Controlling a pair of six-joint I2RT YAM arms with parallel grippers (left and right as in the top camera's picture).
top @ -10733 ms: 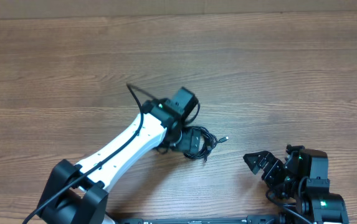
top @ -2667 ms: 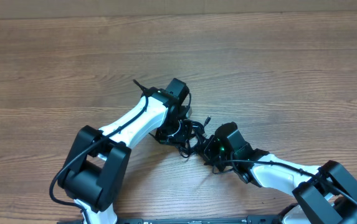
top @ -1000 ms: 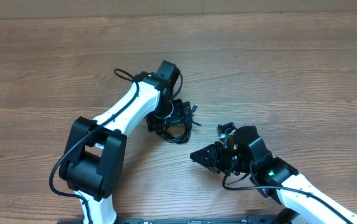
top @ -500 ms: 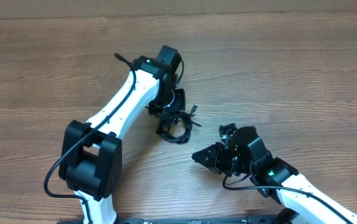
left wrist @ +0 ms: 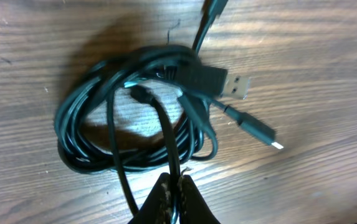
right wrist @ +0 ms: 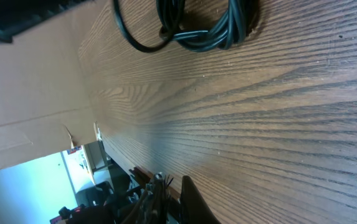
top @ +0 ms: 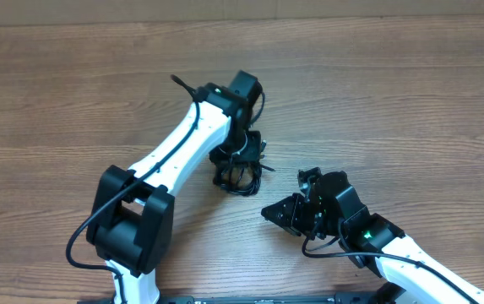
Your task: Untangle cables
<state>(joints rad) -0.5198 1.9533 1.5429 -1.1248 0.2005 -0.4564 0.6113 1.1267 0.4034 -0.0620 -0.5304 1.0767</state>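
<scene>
**Left pincer clamped on one strand; the cable bundle was not yet pulled apart**

Seen from above, a brown wood-grain table (top: 410,93) carried two white-and-black robot arms (top: 178,148). The thin black cables (top: 240,176) lay together in one small coiled bundle near the middle of the table, directly under the left arm's wrist.

The left gripper (top: 240,159) hung right over that bundle. In the left wrist view its black fingertips (left wrist: 161,202) were pressed together with no gap showing. One strand of cable ran straight down between them, so the pincer appeared clamped on that single strand. Above the fingertips the cords looped round and round and crossed over each other. A flat silver-tipped plug (left wrist: 231,84) and a slimmer plug (left wrist: 262,132) stuck out side by side at the right of the coil.

The right gripper (top: 269,212) sat low over the wood a little apart from the bundle, pointing towards it. Its own camera showed the fingers closed with nothing between them, and the coil lay ahead of it on bare table.

Judging by how things lay, the work had hardly begun. A strand had been gripped, but both cords shared the same loops and neither had been drawn free. What was left was to pull one cord out of the coil, undo the crossings, and lay the two cords apart.
</scene>
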